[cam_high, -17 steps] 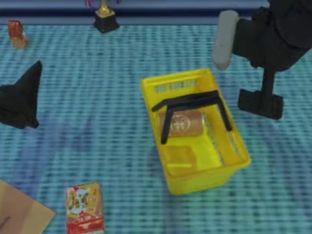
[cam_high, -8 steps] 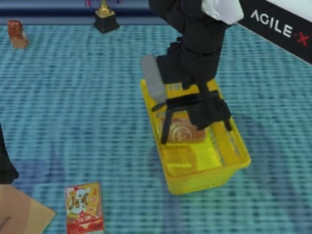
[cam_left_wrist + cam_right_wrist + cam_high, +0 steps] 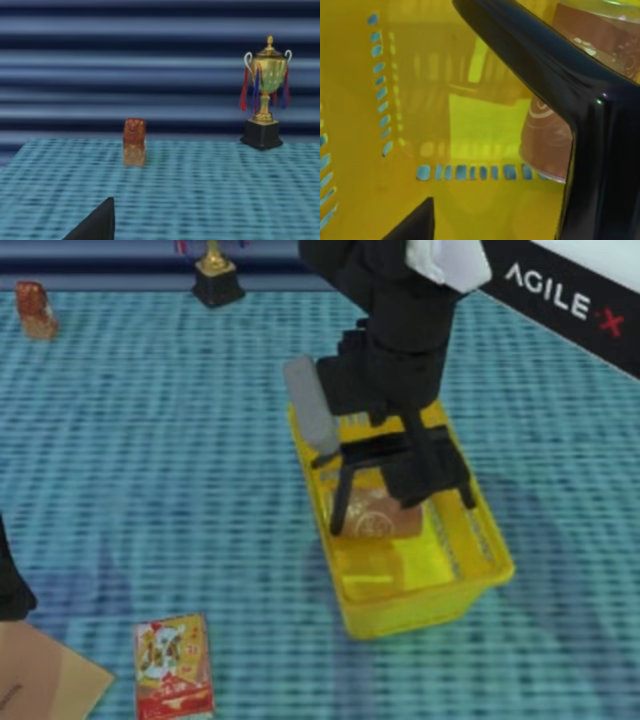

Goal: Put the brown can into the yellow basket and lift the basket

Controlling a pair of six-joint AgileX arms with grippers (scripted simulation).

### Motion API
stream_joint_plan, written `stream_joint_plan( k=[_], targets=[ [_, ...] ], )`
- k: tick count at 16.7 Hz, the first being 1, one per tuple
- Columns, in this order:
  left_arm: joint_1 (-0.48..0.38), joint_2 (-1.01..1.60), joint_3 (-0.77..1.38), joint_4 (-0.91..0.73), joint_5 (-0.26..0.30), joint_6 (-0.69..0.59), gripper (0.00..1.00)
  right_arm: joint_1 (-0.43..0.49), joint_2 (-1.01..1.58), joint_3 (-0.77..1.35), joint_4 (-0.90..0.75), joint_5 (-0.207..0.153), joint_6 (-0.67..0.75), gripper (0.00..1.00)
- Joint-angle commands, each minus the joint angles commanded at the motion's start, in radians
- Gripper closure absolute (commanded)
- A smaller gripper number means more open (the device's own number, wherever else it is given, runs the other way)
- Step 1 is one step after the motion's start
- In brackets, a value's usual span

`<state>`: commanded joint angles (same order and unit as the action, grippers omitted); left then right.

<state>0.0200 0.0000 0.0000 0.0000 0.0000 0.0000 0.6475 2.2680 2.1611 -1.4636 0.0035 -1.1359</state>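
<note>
The yellow basket sits directly beneath my right gripper, its slotted walls rising on all sides of my wrist camera's field. It is the biggest thing here, a rigid plastic shell that I judge stiff and fairly light, though bulky enough to swing if I take it off-centre. The black handle crosses just under my right arm, standing up over the basket's far half, and in my right wrist view it runs as a glossy dark bar right in front of my fingers. That bar is the sensible place to take hold: at its middle, so the load hangs level. It looks smooth (probably slippery), so a firm, squared pinch would matter. Whether my right fingers are spread or closed around it I cannot tell; only one dark fingertip edge shows.

The brown can lies on its side on the basket floor, below and slightly ahead of my right gripper, its logo facing up. Being round and loose, it will likely roll if the basket tips, so lift evenly.

My left gripper is parked far off at the table's left edge, looking toward a small figurine and a trophy.
</note>
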Motion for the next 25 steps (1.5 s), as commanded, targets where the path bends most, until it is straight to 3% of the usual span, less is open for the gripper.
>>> stream_joint_plan(
  k=[9, 22, 25],
  targets=[
    [0.000, 0.000, 0.000, 0.000, 0.000, 0.000, 0.00, 0.004, -0.010, -0.093, 0.082, 0.000, 0.001, 0.00],
    [0.000, 0.000, 0.000, 0.000, 0.000, 0.000, 0.00, 0.004, -0.010, -0.093, 0.082, 0.000, 0.001, 0.98],
    [0.000, 0.000, 0.000, 0.000, 0.000, 0.000, 0.00, 0.004, -0.010, -0.093, 0.082, 0.000, 0.001, 1.00]
  ],
)
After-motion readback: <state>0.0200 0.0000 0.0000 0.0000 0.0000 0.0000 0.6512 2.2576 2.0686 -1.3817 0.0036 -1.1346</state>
